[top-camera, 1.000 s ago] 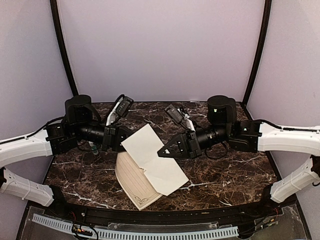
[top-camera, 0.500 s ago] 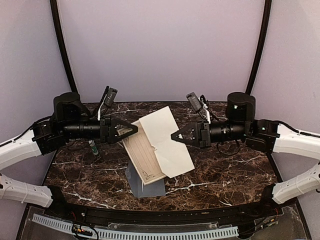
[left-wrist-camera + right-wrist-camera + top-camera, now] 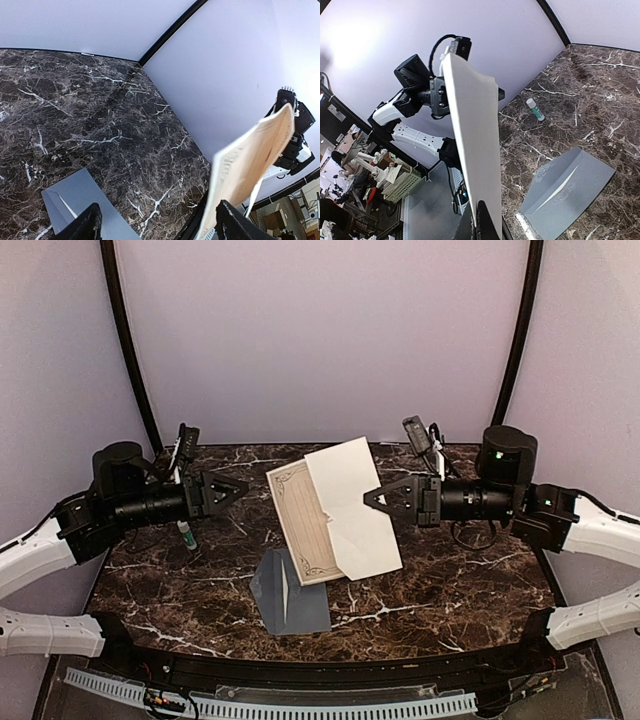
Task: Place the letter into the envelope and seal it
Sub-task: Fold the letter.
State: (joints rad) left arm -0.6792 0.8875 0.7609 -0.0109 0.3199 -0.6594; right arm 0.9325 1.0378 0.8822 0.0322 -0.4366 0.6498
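The cream letter [image 3: 335, 510] hangs tilted in the air above the table, its bordered side [image 3: 300, 525] facing left. My right gripper [image 3: 370, 498] is shut on the letter's right edge; the right wrist view shows the sheet [image 3: 475, 140] rising edge-on out of the gripper [image 3: 481, 227]. My left gripper [image 3: 238, 485] stands open to the left of the letter, apart from it, with nothing between its fingers [image 3: 85, 226]. In the left wrist view the letter [image 3: 250, 160] is off to the right. The grey-blue envelope [image 3: 290, 592] lies flat on the table below the letter, also visible as envelope [image 3: 75, 200] and envelope [image 3: 570, 185].
A small glue stick [image 3: 186, 533] with a green band lies on the dark marble table [image 3: 450, 580] at the left, under my left arm; the right wrist view shows this glue stick [image 3: 535, 109] too. Purple walls close in the back and sides.
My left gripper opened, let go of the letter and drew back to the left. My right arm lifted the letter up and rightward, uncovering the envelope on the table.
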